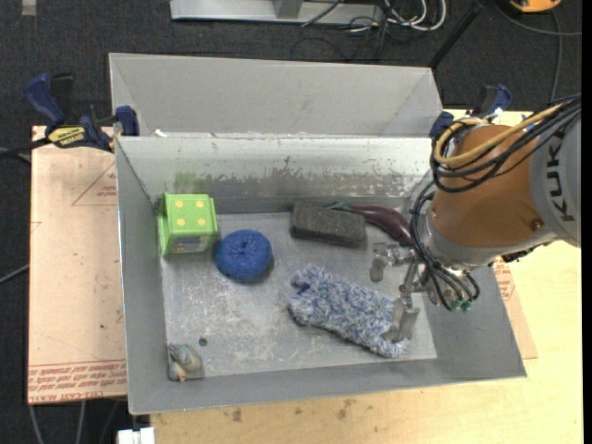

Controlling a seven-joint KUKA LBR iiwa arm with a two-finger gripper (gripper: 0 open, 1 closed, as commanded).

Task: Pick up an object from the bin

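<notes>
Blue-white knit cloth [344, 311]: jaws wide apart, one tip touching it.

One grey metal bin [143, 285] is shown, and six loose things are counted inside it, each kind represented once. One green cube [190, 223] marked with yellow dots is counted. One round blue scrubber [244, 253] is counted. One dark grey oblong sponge [327, 224] is counted. One blue-and-white knitted cloth [347, 311] is counted. One dark maroon curved piece [377, 217], partly hidden, is counted, its kind not made out. One small grey-and-tan object [185, 362], too small to be named, is counted
</notes>
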